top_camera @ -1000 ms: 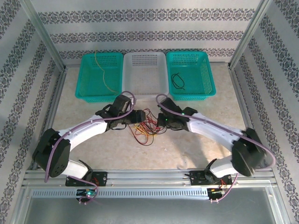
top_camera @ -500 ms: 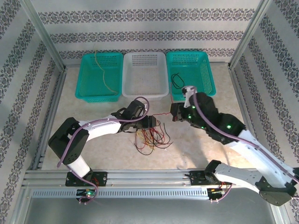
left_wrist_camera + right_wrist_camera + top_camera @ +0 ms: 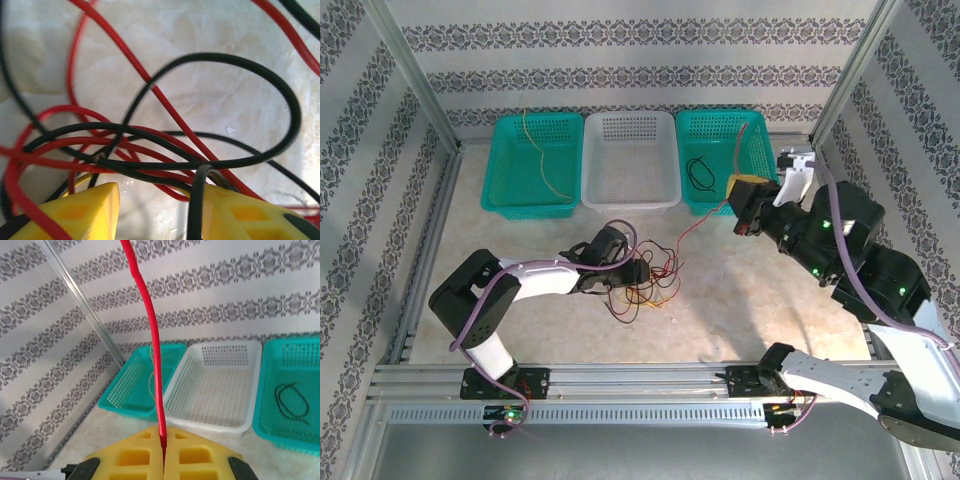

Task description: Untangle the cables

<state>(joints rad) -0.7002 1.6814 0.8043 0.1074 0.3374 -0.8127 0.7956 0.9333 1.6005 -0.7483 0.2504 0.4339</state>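
Update: right gripper (image 3: pixel 740 205), clamped tight on the red cable (image 3: pixel 154 340), just swung up beside the right basket (image 3: pixel 715 140), dragging that strand out. My left gripper (image 3: pixel 160 200) sits, jaws partly apart, over the tangle (image 3: pixel 645 282) mid-table. Looks like red's coming free.

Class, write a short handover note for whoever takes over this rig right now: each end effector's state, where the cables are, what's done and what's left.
Right end effector: shut on a red cable, raised, with the cable trailing down to the tangle.
Left end effector: open, jaws apart, low in the tangle.
Done: one yellow cable in the left teal basket, one black cable in the right teal basket.
Left: red, black and yellow cables lie knotted on the table. Probably draw the red one free first, then sort the rest.
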